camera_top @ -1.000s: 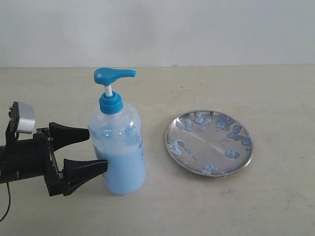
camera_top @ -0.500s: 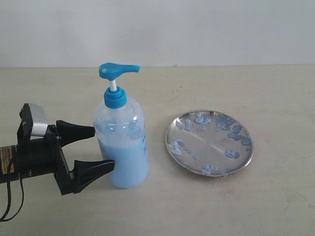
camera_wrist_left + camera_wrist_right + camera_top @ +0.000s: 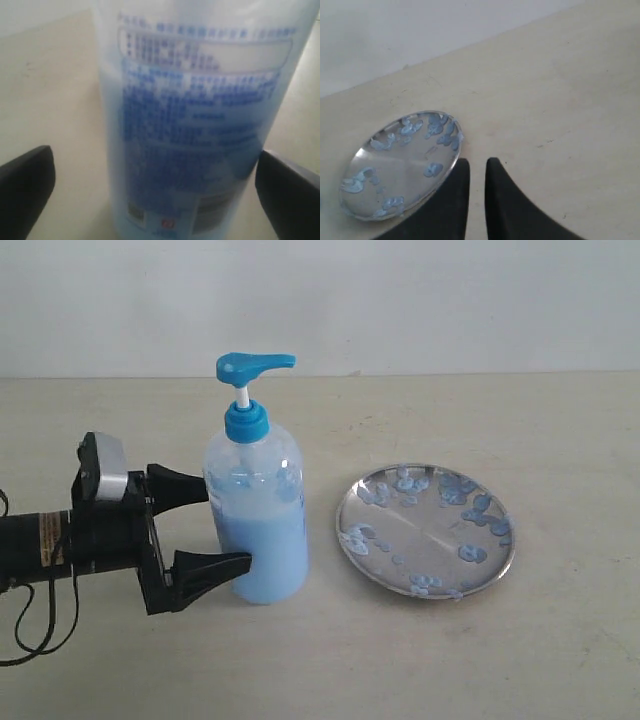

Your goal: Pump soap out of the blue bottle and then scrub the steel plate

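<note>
The blue bottle [image 3: 258, 540] stands upright on the table, with its blue pump head [image 3: 255, 365] pointing right and pale blue soap [image 3: 262, 565] filling its lower half. My left gripper [image 3: 227, 523] is open, one finger on each side of the bottle's body. In the left wrist view the bottle [image 3: 195, 125] fills the space between the two fingers [image 3: 30, 185]. The steel plate [image 3: 420, 530] lies flat to the right of the bottle, dotted with soap blobs [image 3: 470, 552]. My right gripper [image 3: 477, 165] is shut and empty beside the plate [image 3: 395, 170]; it is outside the exterior view.
The beige table [image 3: 500, 660] runs back to a pale wall [image 3: 400, 300]. The left arm's black body and cable [image 3: 50, 540] lie along the table at the left edge.
The left gripper has moved to the right, and the bottle has shifted right with it, closer to the plate. The plate has not moved.
</note>
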